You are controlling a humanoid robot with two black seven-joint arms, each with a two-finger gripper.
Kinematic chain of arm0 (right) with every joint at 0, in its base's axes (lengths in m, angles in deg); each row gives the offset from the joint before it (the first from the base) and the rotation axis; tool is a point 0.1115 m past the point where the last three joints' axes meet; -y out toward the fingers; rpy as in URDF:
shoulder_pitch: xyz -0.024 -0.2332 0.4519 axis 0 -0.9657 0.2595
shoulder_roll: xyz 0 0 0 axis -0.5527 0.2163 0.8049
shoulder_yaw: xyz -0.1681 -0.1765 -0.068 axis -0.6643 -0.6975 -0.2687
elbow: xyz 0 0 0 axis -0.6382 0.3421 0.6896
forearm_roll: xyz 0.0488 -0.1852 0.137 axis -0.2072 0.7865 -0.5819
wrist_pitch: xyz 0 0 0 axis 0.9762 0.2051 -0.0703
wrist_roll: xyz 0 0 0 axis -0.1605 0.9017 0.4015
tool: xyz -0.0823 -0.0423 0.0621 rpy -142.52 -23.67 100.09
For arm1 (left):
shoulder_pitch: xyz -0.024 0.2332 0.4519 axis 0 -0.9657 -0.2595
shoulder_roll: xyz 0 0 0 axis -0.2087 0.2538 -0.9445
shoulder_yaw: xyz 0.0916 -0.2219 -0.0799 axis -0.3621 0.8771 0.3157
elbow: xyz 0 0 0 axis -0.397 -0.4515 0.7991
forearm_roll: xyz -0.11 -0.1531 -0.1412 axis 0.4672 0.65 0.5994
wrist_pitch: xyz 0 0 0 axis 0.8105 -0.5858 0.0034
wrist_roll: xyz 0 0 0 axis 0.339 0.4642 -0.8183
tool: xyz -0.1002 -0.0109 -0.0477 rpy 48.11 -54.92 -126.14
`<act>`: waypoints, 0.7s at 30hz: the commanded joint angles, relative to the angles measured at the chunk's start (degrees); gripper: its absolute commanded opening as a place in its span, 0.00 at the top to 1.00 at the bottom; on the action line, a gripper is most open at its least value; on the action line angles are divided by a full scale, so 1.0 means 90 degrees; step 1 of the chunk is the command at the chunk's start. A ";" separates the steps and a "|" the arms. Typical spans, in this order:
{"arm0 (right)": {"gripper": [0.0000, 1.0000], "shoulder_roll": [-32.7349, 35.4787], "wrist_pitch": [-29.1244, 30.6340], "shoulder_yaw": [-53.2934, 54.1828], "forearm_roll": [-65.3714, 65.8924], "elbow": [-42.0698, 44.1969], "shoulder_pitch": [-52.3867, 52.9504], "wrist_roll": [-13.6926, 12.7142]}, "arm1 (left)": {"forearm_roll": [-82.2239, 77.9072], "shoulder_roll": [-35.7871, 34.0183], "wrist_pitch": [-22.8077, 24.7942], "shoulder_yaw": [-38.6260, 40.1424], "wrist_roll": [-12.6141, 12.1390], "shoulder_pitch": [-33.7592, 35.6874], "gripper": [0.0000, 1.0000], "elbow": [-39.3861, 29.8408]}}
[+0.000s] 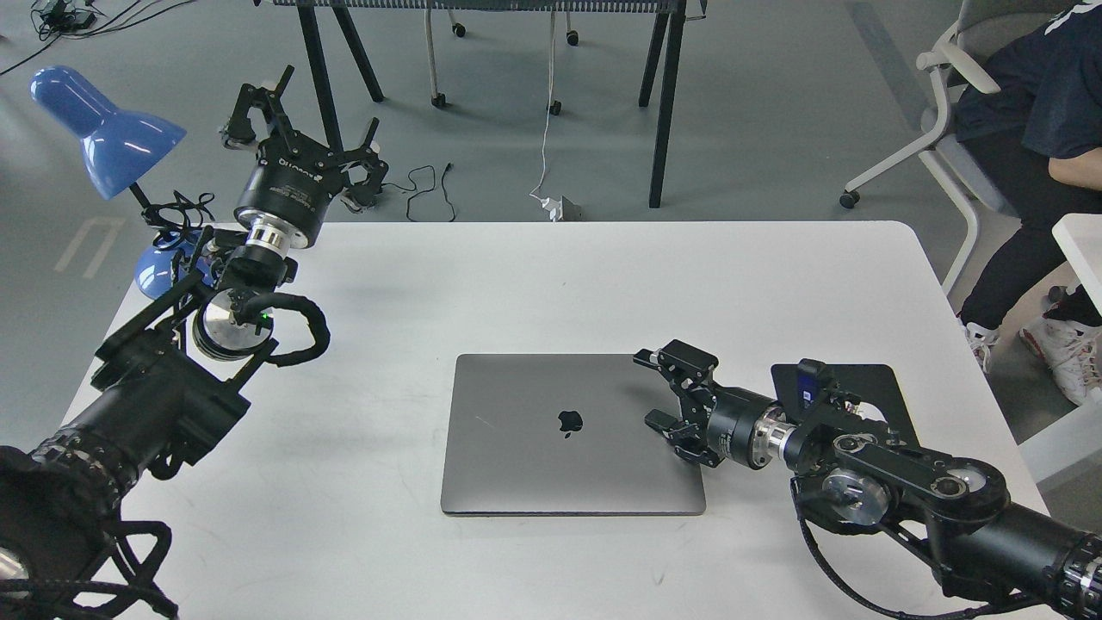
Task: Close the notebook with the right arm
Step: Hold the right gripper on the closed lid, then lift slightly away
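The notebook (551,435) is a space-grey laptop with a dark apple logo. It lies with its lid flat down on the white table (516,275), in front of me. My right arm, with a silver wrist ring and a blue tag, comes in from the lower right. Its gripper (656,389) is open and rests over the right part of the lid, its fingers spread. My left gripper (301,116) is open and empty, held high past the table's far left edge.
A black mouse pad (861,383) lies to the right of the notebook, partly under my right arm. A blue desk lamp (103,129) stands at the far left corner. A seated person (1033,120) and a chair are off the right side.
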 commanded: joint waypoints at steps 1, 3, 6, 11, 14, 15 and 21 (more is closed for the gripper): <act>0.00 0.0094 0.0056 0.0947 -0.0037 -0.0053 0.0014 0.0026 | 0.0010 0.0000 0.0000 0.0000 0.0000 0.0000 0.00 0.0000; 0.00 0.0143 0.0076 0.1446 -0.0047 -0.0092 0.0014 0.0026 | 0.0000 0.0000 0.0000 0.0000 0.0000 0.0000 0.00 0.0000; 0.00 0.0153 0.0056 0.2343 -0.0066 -0.0121 0.0024 0.0007 | 0.0000 0.0000 0.0000 0.0000 0.0000 0.0000 0.00 0.0000; 0.00 0.0162 0.0066 0.3634 -0.0124 -0.0043 0.0131 -0.0392 | 0.0000 0.0000 0.0000 0.0000 0.0000 0.0000 0.00 0.0000; 0.00 0.0163 0.0076 0.4181 -0.0407 0.0074 0.0219 -0.0705 | 0.0000 0.0000 0.0000 0.0000 0.0000 0.0000 0.00 0.0000; 0.00 0.0163 0.0076 0.4299 -0.0553 0.0123 0.0219 -0.0745 | 0.0010 0.0000 0.0000 0.0000 0.0000 0.0000 0.00 0.0000; 0.00 0.0133 0.0066 0.4495 -0.2221 0.0416 0.0219 -0.0745 | 0.0010 0.0000 0.0000 0.0000 0.0000 0.0000 0.00 0.0000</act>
